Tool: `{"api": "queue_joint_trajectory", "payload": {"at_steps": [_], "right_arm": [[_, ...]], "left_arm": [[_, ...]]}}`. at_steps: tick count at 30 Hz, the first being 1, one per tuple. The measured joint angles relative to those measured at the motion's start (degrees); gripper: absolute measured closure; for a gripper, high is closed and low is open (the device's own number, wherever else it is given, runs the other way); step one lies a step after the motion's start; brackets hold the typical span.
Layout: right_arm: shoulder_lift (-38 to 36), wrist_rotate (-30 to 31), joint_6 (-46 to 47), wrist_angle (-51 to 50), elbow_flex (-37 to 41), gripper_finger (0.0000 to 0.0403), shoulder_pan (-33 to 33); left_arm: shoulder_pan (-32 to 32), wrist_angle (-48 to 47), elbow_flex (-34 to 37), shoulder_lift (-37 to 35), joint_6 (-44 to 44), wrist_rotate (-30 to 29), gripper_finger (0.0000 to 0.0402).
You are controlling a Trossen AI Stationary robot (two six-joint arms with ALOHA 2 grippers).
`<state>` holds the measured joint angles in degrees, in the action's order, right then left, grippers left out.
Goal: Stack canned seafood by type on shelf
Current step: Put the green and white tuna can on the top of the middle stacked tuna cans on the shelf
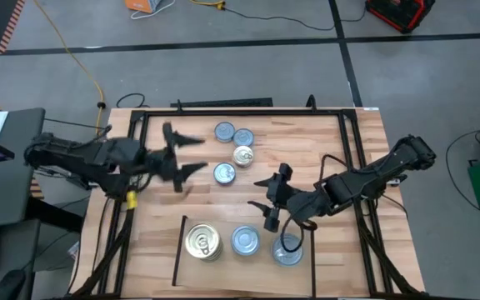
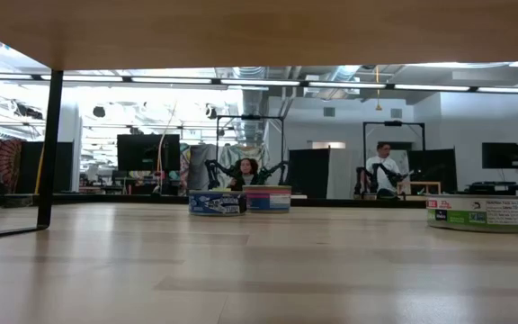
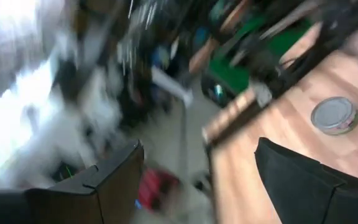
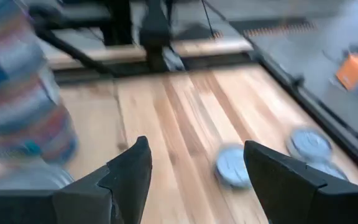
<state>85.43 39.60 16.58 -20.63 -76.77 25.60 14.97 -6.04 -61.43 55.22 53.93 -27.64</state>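
Three groups of canned seafood stand on the shelf [image 1: 228, 223] near the table's front edge: a gold-topped stack [image 1: 202, 242] and two silver-topped tins [image 1: 245, 241] [image 1: 287, 250]. Several more tins sit at the far middle, among them a gold-topped one [image 1: 242, 155] and a silver one [image 1: 224, 172]. My left gripper [image 1: 187, 154] hangs open above the table's left part, pointing level toward the far tins. My right gripper [image 1: 272, 197] is open above the table's middle, between the far tins and the shelf; its wrist view shows silver tins [image 4: 232, 167] beyond the fingers.
A black metal frame [image 1: 352, 142] runs round the wooden table top, with a thin black line [image 1: 177, 250] at the shelf's left side. Bare wood lies between the far tins and the shelf. People sit in the room beyond [image 2: 383, 166].
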Motion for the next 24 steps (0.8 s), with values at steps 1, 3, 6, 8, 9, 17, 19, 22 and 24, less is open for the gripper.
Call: {"api": "queue_joint_trajectory", "payload": {"at_steps": [1,3,6,8,9,17,19,22,24], "right_arm": [[0.0,0.4,1.4,-2.3,0.0,0.0119,-0.2],[0.0,1.2,5.5,-8.1,0.1,0.0119,-0.2],[-0.1,1.5,12.4,-14.9,2.4,0.0119,-0.4],[-0.2,1.5,16.7,-18.6,4.5,0.0119,-0.4],[-0.2,1.4,18.9,-20.1,5.8,0.0119,-0.4],[-6.1,1.4,29.7,-18.9,20.0,0.0119,-0.2],[-8.7,1.3,32.0,-18.5,23.3,0.0119,-0.2],[-12.4,0.0,36.1,-18.2,27.8,0.0119,-0.2],[-14.3,-3.5,39.1,-18.2,30.6,0.0119,-0.3]], "left_arm": [[-2.4,-1.4,0.0,0.0,-6.4,-0.3,0.0107],[-6.6,-5.1,0.0,0.2,-20.4,0.0,0.0107],[-12.5,-11.7,0.0,1.7,-36.6,0.4,0.0107],[-16.3,-16.0,0.5,3.4,-40.7,1.8,0.0107],[-18.1,-16.8,1.2,4.2,-41.6,3.0,0.0107],[-32.7,-10.5,8.0,6.8,-42.6,19.4,0.0107],[-36.1,-7.2,9.5,6.7,-43.1,24.1,0.0107],[-41.1,-6.6,11.1,6.2,-44.7,30.7,0.0107],[-43.7,-5.8,11.7,6.1,-46.5,34.4,0.0107]]}}
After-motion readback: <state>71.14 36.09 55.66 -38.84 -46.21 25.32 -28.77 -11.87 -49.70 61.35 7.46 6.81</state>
